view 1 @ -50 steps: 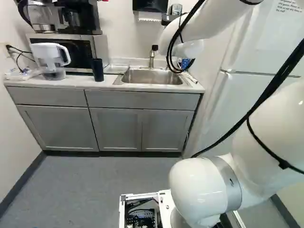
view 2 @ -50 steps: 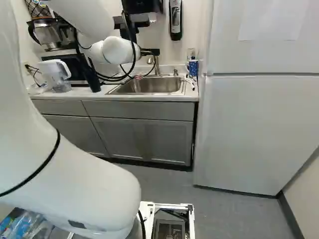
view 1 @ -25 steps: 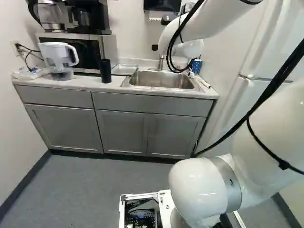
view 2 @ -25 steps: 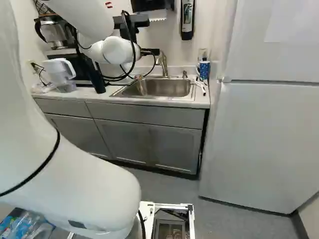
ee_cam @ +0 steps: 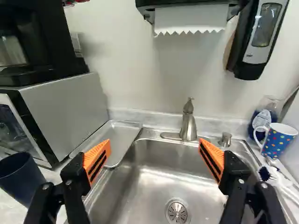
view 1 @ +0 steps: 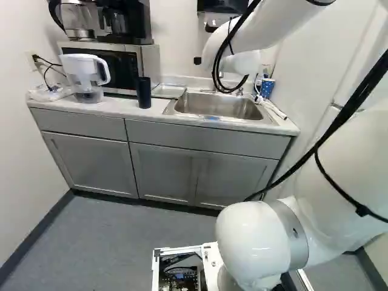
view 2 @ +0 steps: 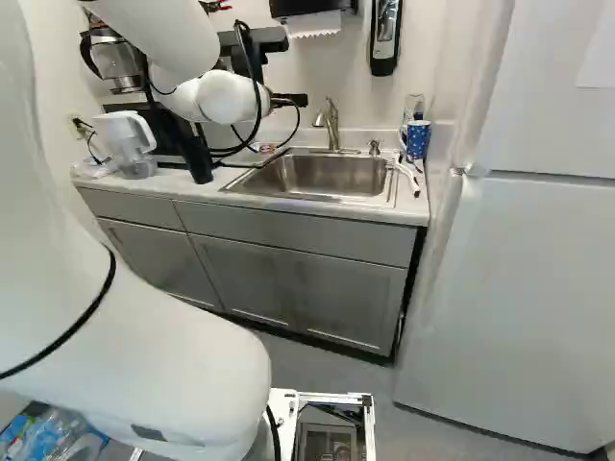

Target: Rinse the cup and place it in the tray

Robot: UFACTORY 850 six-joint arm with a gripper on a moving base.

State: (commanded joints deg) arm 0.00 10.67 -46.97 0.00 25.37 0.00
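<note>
Pitcher: the clear-and-white jug (view 1: 85, 71) stands at the counter's end; a wide swing of the arm could knock it.
Dark cup: the tumbler (ee_cam: 19, 178) stands upright on the counter before the microwave (ee_cam: 70, 116). If this is mistaken for the cup meant, the wrong thing gets rinsed.
Tray: the shallow metal tray (ee_cam: 116, 136) lies between microwave and sink. A cup set down on its rim could tip, and the microwave's side leaves little room for a wide gripper.
Gripper: the jaws (ee_cam: 154, 142) stand wide apart over the sink, with nothing between them.
Sink: the basin (ee_cam: 147, 186) is deep; a wet cup could slip from the pads and fall in.
Faucet: the spout (ee_cam: 188, 125) rises ahead of the fingers. Moving straight forward risks striking it.
Mug: the dotted cup (ee_cam: 276, 140), probably the task's, stands by the sink's far corner, handle toward the basin. A poor approach could catch that handle, push the mug into the glass jar (ee_cam: 264, 114) behind it, or snag the brush (ee_cam: 265, 173) close by.
</note>
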